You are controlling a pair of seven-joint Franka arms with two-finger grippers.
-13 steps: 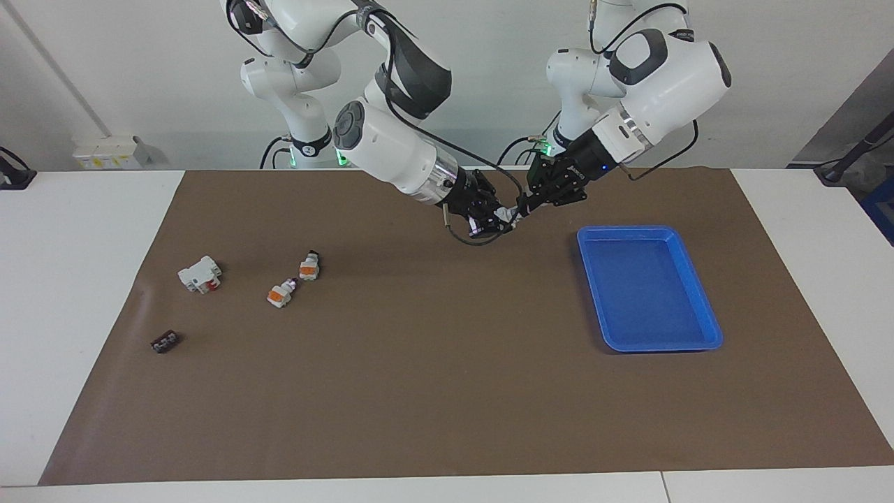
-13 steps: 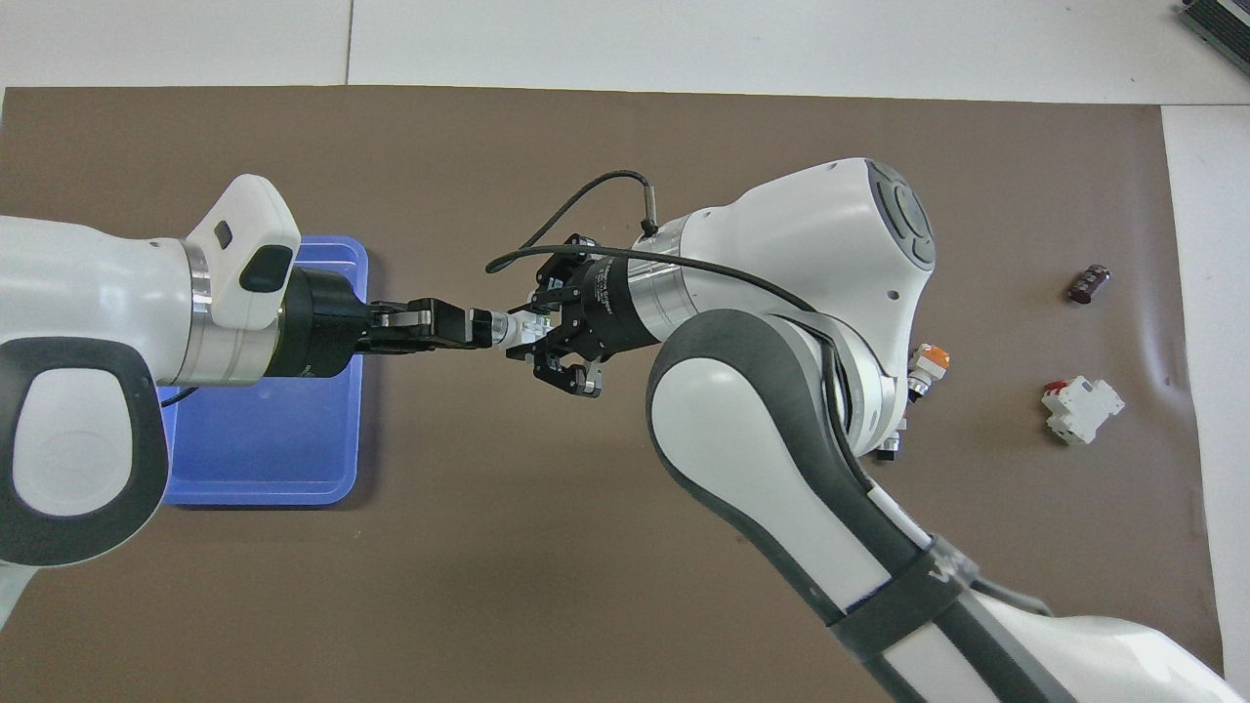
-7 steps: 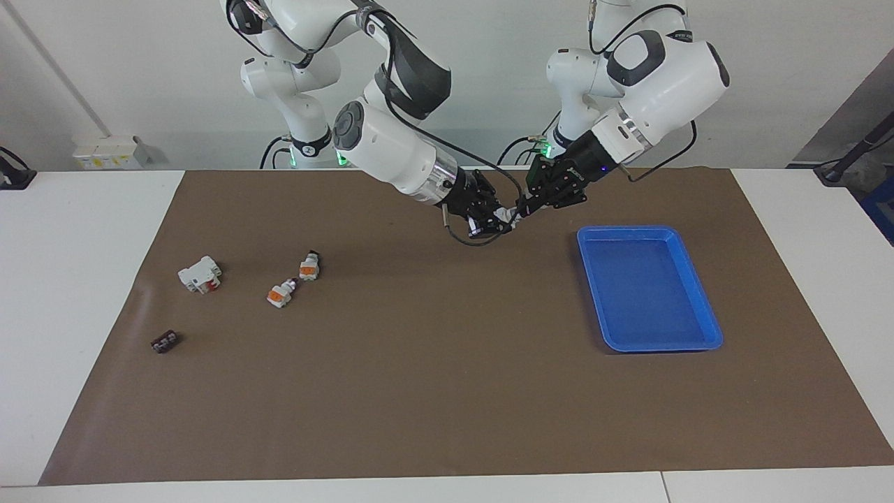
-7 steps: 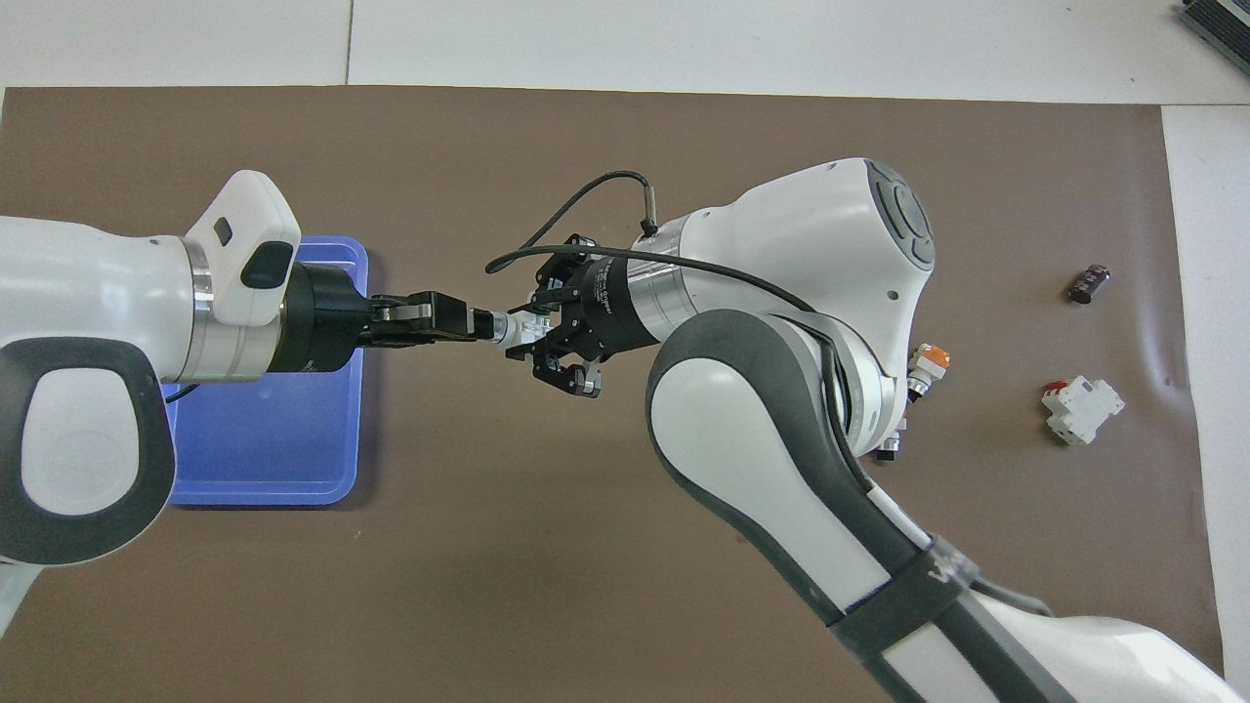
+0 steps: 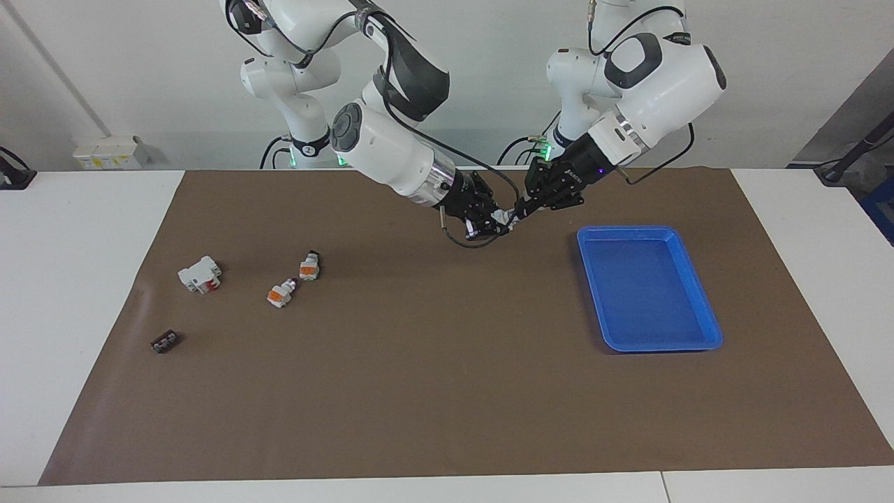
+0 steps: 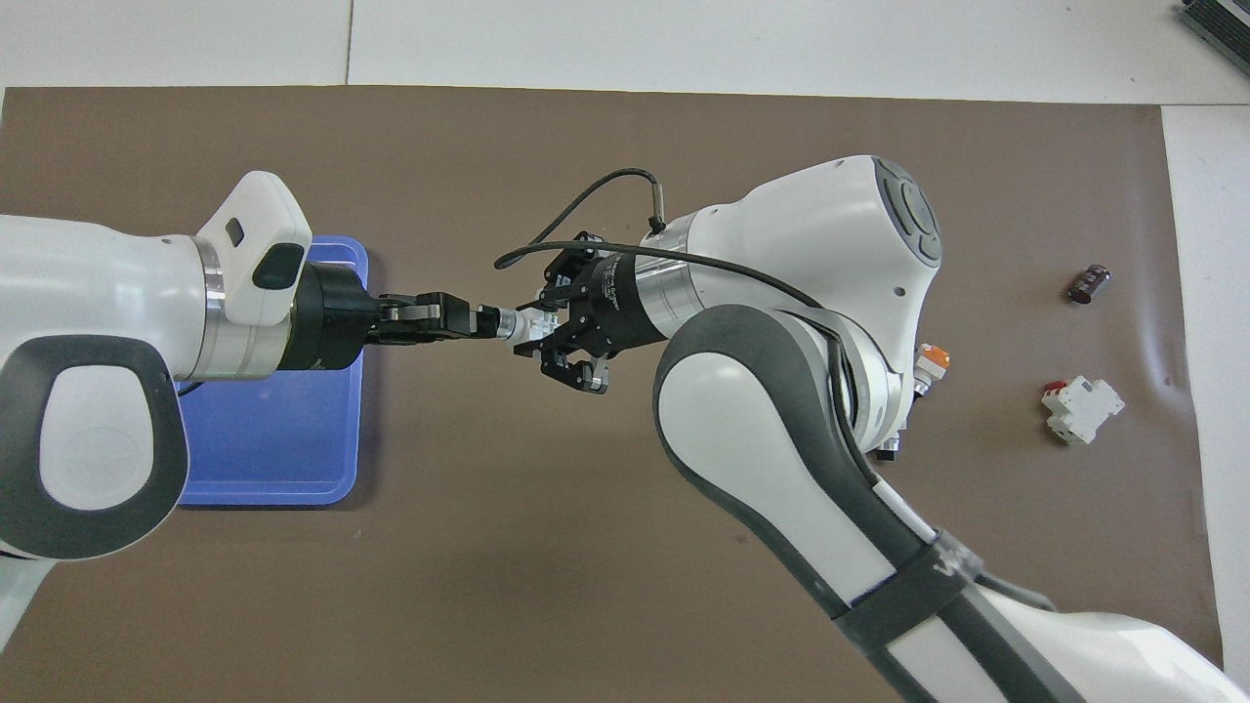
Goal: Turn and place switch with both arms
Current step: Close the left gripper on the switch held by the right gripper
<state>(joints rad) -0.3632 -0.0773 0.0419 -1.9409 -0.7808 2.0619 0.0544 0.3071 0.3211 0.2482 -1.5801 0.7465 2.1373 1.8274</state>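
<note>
A small white switch (image 5: 504, 218) (image 6: 516, 323) hangs in the air above the brown mat, between the two grippers. My left gripper (image 5: 519, 207) (image 6: 476, 320) reaches in from the tray's side and is shut on the switch's dark knob end. My right gripper (image 5: 491, 222) (image 6: 543, 328) meets it from the other end and is shut on the white body. Two more switches (image 5: 309, 267) (image 5: 279, 295) with orange faces lie on the mat toward the right arm's end. In the overhead view the right arm largely covers them, and only one orange-topped switch (image 6: 933, 359) shows.
A blue tray (image 5: 628, 230) (image 6: 264, 497) sits on the mat toward the left arm's end. A larger white block with red parts (image 5: 199, 274) (image 6: 1081, 410) and a tiny black piece (image 5: 165, 342) (image 6: 1089, 283) lie toward the right arm's end.
Both grippers and the switch have drifted slightly toward the right arm's end of the table. The left gripper's fingers have tightened on the knob end.
</note>
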